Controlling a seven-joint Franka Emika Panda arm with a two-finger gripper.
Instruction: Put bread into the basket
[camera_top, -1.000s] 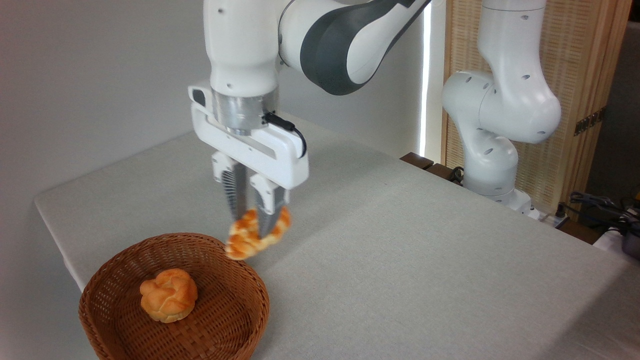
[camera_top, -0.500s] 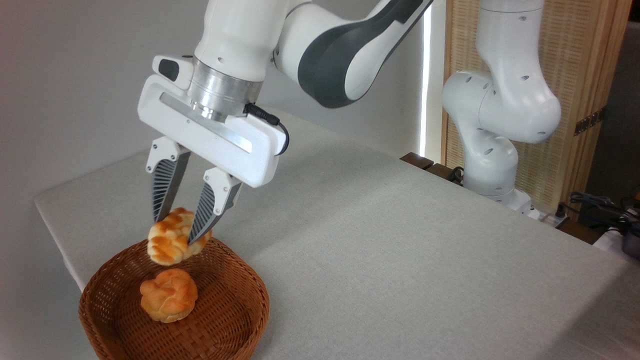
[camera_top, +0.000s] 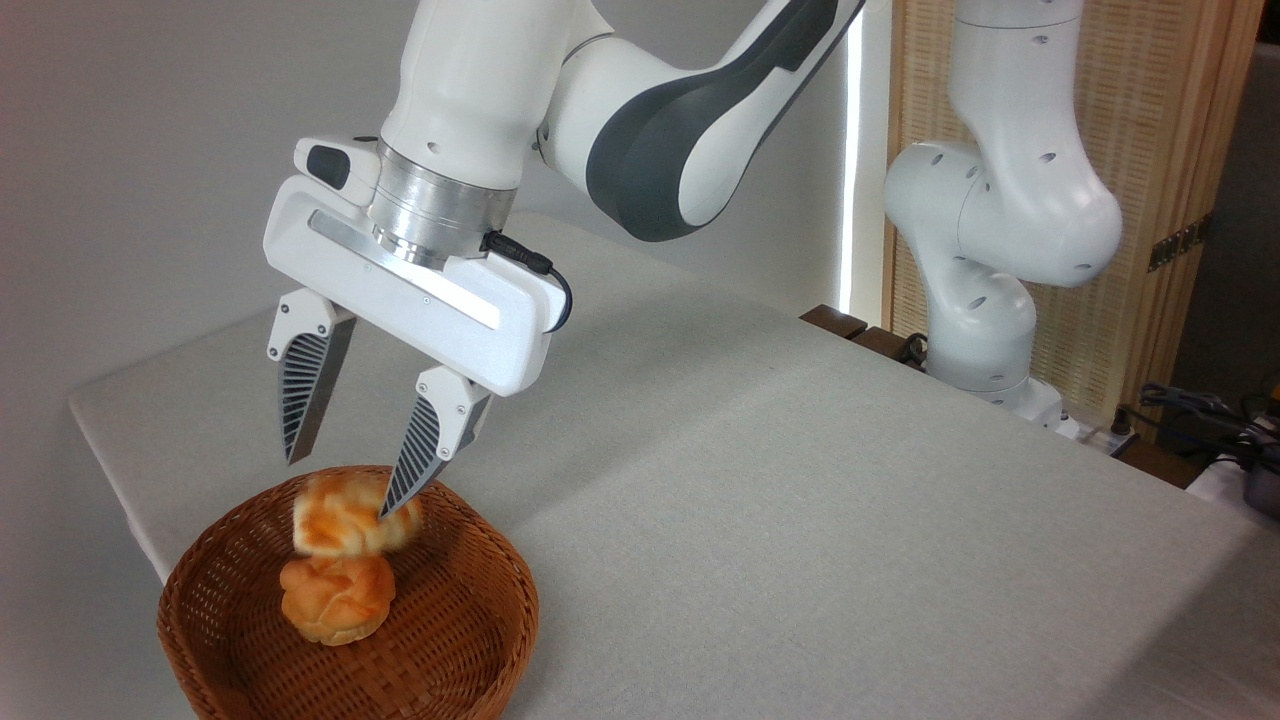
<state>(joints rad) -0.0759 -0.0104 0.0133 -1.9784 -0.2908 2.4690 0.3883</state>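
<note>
**Pincer spread above the basket, bread blurred beneath it**

The white arm is reaching in from the upper right and bending down toward the left front corner of the surface. Its wrist is tilting, so the pincer is pointing down and slightly left over the basket. The two ribbed fingers are standing wide apart, holding nothing. The bread is showing as a blurred orange shape just under the fingertips, inside the basket's rim; the right fingertip is overlapping its upper edge, and whether they are touching cannot be told. Directly below it a bun is lying on the basket floor, the two overlapping. The surface is wearing a pale grey cloth. A grey wall is standing behind, and a slatted wooden screen is rising at the right behind the arm's base
</note>
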